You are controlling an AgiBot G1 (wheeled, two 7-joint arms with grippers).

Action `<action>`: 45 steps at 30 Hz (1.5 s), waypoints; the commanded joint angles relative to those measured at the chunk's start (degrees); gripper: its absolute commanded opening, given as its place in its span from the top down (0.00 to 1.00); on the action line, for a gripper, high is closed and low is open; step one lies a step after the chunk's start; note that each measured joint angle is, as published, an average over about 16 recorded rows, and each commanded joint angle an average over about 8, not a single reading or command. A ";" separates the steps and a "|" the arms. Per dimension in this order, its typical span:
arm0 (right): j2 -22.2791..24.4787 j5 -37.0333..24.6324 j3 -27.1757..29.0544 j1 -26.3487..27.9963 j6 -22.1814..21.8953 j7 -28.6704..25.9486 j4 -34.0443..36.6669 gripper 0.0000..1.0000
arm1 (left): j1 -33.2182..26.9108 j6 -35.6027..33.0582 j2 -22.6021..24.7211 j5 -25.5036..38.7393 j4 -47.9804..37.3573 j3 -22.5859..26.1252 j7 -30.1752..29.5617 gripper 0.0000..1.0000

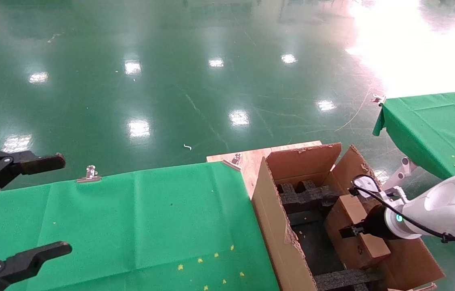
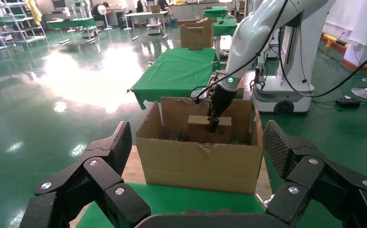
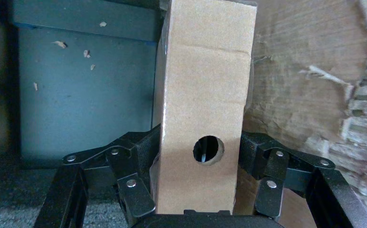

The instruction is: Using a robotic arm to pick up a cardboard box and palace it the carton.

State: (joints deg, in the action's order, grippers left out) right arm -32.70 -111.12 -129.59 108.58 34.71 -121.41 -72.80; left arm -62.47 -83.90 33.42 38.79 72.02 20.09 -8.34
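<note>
My right gripper on the white robotic arm is shut on the small brown cardboard box and holds it inside the large carton, against its right side. In the right wrist view the cardboard box stands between my fingers, its round hole facing the camera. In the left wrist view the carton stands ahead with the cardboard box in it. My left gripper is open and empty at the far left over the green table.
The green-clothed table lies left of the carton. Black foam inserts sit in the carton. A wooden board is under the carton's far corner. A second green table stands at the right.
</note>
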 commanded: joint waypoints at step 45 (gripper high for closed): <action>-0.62 0.93 1.50 2.89 -1.03 1.80 2.63 0.00 | 0.01 0.02 -0.01 -0.04 -0.03 0.01 0.02 0.00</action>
State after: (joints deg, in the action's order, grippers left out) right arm -33.27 -110.02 -127.73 112.17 33.42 -119.28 -70.72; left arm -62.47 -83.88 33.42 38.75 72.00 20.09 -8.33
